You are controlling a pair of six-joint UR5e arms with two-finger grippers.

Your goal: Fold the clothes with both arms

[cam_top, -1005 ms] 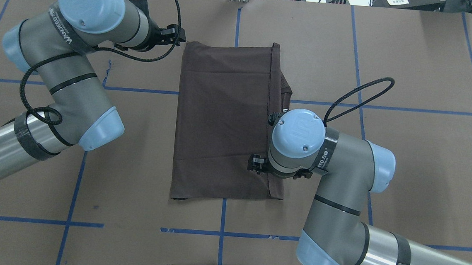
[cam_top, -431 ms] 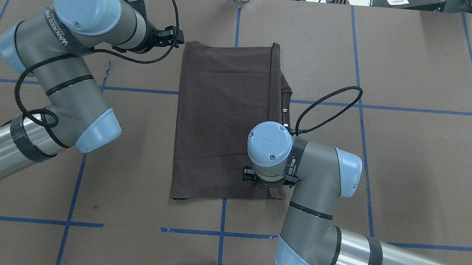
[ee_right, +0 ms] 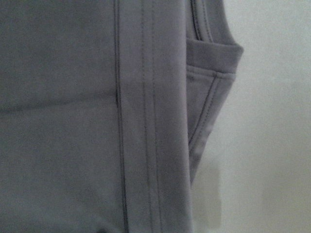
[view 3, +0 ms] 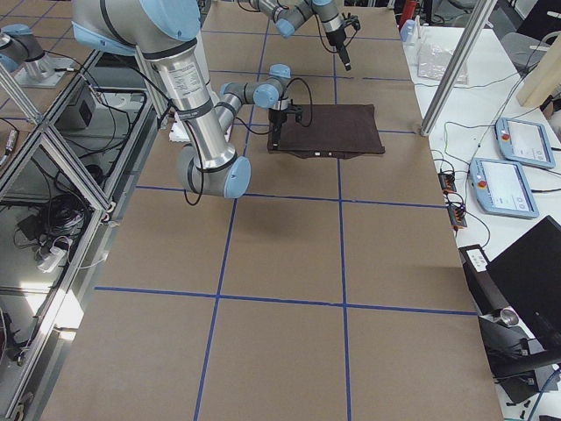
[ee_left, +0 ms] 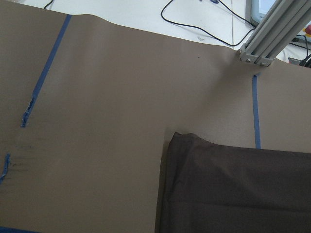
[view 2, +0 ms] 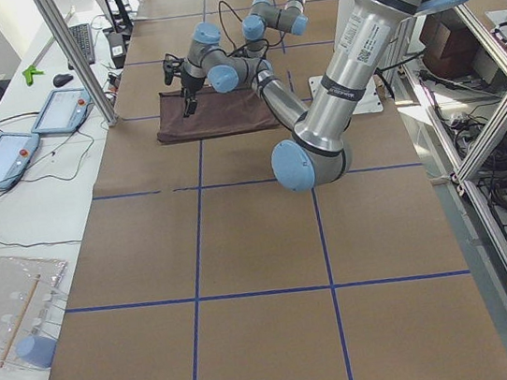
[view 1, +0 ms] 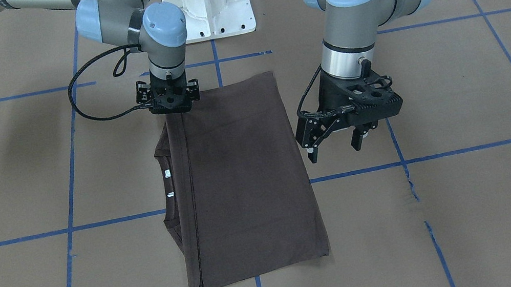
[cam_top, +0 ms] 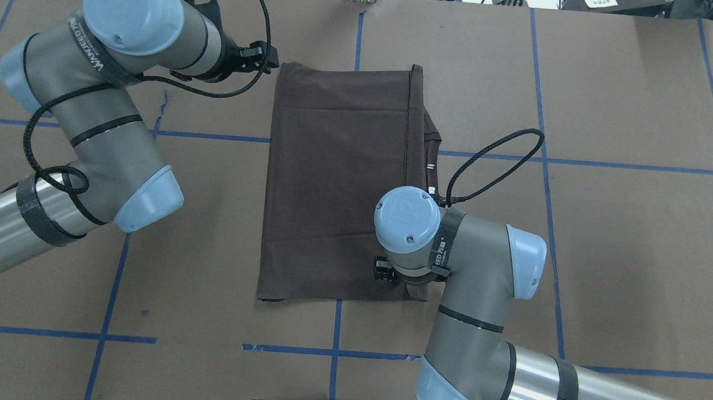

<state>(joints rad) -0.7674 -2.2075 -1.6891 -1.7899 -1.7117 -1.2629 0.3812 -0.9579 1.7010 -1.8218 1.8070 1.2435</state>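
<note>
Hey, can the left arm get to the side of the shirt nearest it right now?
Probably yes. The left gripper hangs with jaws open just beside the T-shirt, at its near edge. Nothing lies between them, and the right gripper is at the opposite side.

The shirt (cam_top: 333, 179) is matt cloth with stitched hems. Matt brown paper covers the table (cam_top: 628, 257). The right arm (cam_top: 532, 382) shows shiny metal tube and smooth plastic caps.
</note>
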